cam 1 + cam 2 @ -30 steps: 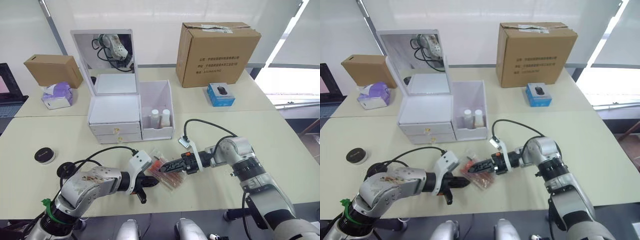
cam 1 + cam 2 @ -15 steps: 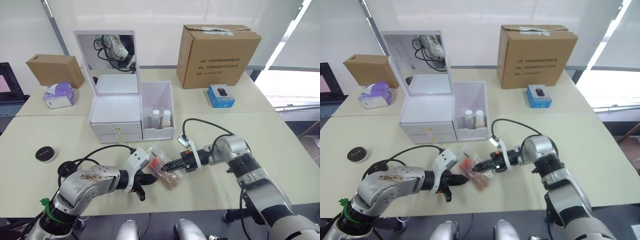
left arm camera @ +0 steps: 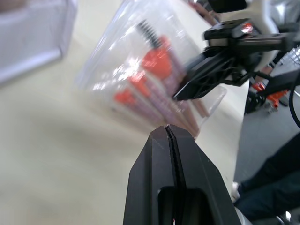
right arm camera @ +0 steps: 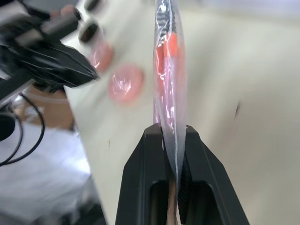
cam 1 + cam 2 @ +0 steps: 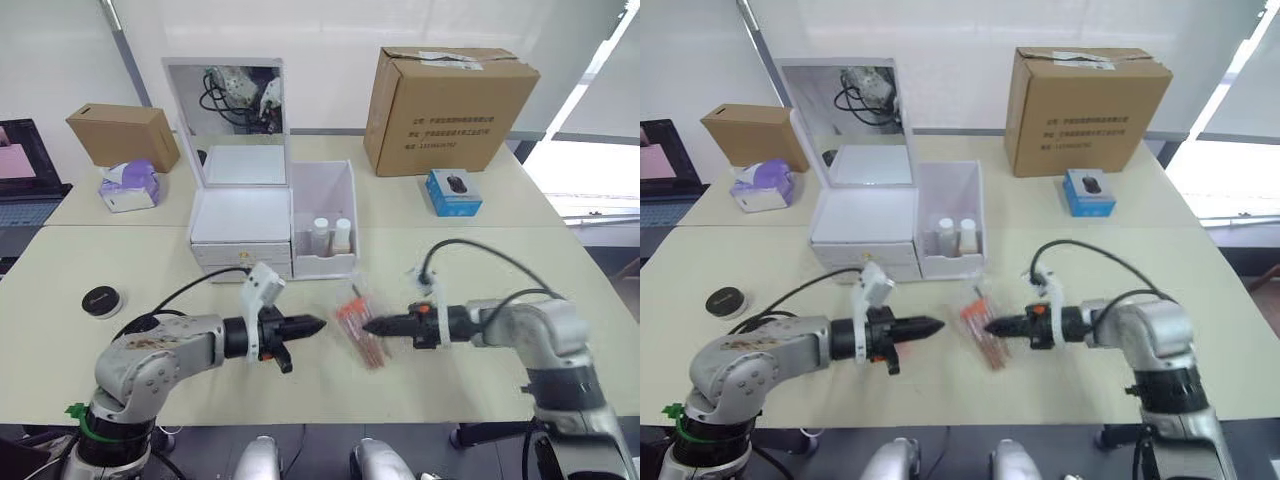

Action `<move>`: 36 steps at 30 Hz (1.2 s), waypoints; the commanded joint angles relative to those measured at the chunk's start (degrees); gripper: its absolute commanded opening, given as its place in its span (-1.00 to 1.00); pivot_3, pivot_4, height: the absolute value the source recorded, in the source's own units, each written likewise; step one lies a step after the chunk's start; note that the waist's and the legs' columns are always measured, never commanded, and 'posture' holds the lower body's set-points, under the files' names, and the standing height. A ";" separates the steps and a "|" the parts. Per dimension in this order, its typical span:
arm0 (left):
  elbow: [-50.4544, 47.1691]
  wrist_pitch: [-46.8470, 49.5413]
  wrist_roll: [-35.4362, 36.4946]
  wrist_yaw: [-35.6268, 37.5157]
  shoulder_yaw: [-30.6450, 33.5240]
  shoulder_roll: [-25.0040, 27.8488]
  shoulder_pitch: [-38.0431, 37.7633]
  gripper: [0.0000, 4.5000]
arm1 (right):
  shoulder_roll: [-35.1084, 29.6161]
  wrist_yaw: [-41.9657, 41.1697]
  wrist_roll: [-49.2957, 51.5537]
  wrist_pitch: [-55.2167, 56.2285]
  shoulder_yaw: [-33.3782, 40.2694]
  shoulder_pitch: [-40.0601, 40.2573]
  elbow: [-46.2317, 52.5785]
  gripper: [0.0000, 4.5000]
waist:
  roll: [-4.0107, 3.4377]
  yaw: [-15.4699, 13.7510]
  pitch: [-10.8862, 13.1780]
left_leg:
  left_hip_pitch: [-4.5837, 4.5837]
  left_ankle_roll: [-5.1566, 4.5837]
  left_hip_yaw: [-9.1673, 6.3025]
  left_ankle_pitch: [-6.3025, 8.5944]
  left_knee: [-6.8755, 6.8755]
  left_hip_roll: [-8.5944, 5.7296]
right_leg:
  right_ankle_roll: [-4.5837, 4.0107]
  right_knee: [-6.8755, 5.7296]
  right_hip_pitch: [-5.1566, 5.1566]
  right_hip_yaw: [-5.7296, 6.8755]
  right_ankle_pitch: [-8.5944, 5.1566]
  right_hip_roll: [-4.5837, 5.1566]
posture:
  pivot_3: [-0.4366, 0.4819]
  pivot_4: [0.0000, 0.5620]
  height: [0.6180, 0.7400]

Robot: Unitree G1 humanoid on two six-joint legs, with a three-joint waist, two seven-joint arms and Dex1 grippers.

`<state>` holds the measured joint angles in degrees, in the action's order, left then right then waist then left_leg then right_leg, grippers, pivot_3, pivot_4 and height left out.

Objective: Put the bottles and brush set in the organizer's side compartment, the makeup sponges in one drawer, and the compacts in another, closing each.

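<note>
Right end effector (image 5: 368, 325) clamped on the edge of the brush set (image 5: 358, 322), the clear packet pinched thin between both black fingers (image 4: 145, 154) in the right wrist view. Packet held in front of the organizer (image 5: 245, 225), just forward of the side compartment (image 5: 326, 225), tilted, far end toward the organizer; contact with the surface (image 5: 560, 260) impossible to judge. Left end effector (image 5: 318, 323) clenched on nothing, fingers pressed together, tip aimed at the packet and a little apart from it, in front of the organizer's drawers. Two white-capped bottles (image 5: 331, 234) upright inside the side compartment. One black-lidded compact (image 5: 102, 299) on the surface well to the left of the organizer. Two pink makeup sponges (image 4: 117, 75) blurred beyond the packet in the right wrist view. Mirror lid (image 5: 226, 100) upright.
</note>
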<state>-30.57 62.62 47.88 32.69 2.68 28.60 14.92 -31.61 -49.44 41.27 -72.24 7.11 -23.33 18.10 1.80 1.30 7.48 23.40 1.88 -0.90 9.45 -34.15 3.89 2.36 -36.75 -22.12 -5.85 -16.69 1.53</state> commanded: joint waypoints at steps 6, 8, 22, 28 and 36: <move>0.98 -9.27 0.22 -2.87 5.80 -3.68 0.45 -1.00 | 4.85 2.36 -2.86 28.82 7.19 -11.74 -2.66 -0.99 | -0.16 0.89 0.12 | 0.01 0.00 -0.08 0.00 0.06 -0.04 | 0.00 0.01 -0.03 -0.07 0.05 -0.04 | -0.05 -0.47 1.00; 1.01 -11.89 -2.24 -3.12 5.75 -3.45 0.22 -1.00 | 4.22 -1.85 -9.38 41.60 3.72 -15.92 -9.63 -0.99 | -0.16 0.99 0.12 | -0.07 -0.01 -0.09 -0.01 0.08 -0.03 | -0.02 0.00 0.03 -0.07 0.04 -0.06 | -0.05 -0.47 1.00; -2.38 -16.14 -2.21 -5.40 7.00 -3.82 -4.73 -1.00 | 15.06 -13.40 -27.27 90.66 -3.56 -50.49 -80.08 -0.99 | -0.32 1.16 0.24 | -0.15 -0.01 -0.03 -0.01 0.23 -0.03 | -0.45 -0.01 0.03 -0.20 0.27 -0.11 | -0.05 -0.47 1.00; -5.55 -17.06 -0.05 -5.16 9.27 -2.91 -7.12 -1.00 | 18.88 -7.72 -34.13 98.49 -4.38 -54.35 -91.63 -0.99 | -0.33 1.40 0.25 | -0.18 -0.01 -0.02 -0.01 0.25 -0.01 | -0.51 -0.04 0.03 -0.20 0.30 -0.09 | -0.05 -0.47 1.00; -8.39 -18.64 2.00 -5.01 11.37 -1.23 -9.96 -1.00 | 21.00 -1.12 -40.76 100.21 -5.05 -54.54 -94.60 -0.99 | -0.35 1.45 0.26 | -0.20 0.00 -0.01 -0.01 0.26 -0.02 | -0.52 -0.07 0.02 -0.23 0.31 -0.09 | -0.05 -0.47 1.00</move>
<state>-36.24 45.75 48.80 27.37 13.00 26.88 5.11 -10.70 -51.92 0.97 26.76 1.53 -75.76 -77.15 1.44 2.75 7.74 23.20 1.88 -0.91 9.43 -33.88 3.87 1.84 -36.82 -22.11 -6.08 -16.38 1.44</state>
